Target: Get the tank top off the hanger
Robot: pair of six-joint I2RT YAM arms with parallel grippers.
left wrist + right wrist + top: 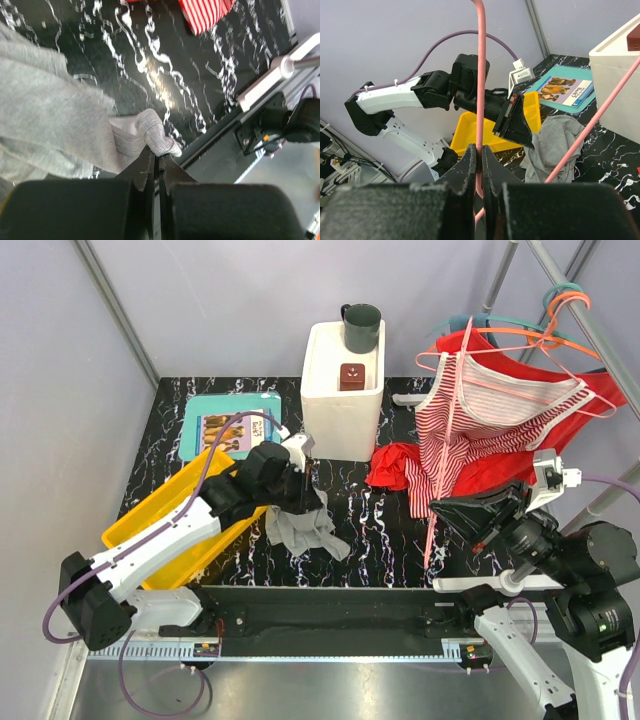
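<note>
The left gripper (159, 157) pinches a fold of the grey tank top (50, 115), which lies bunched on the black marbled table (165, 75). The right gripper (480, 150) is clamped on the pink hanger (480, 75). Whether a strap loops the hanger cannot be told. The right arm should probably hold steady while the left draws the cloth away low and slowly.

You've got a glossy black marbled tabletop (370, 530), matt grey knit cloth (300, 525), smooth pink plastic hanger (479, 75), thin striped fabric tank top (480, 405), shiny yellow plastic bin (165, 500).
</note>
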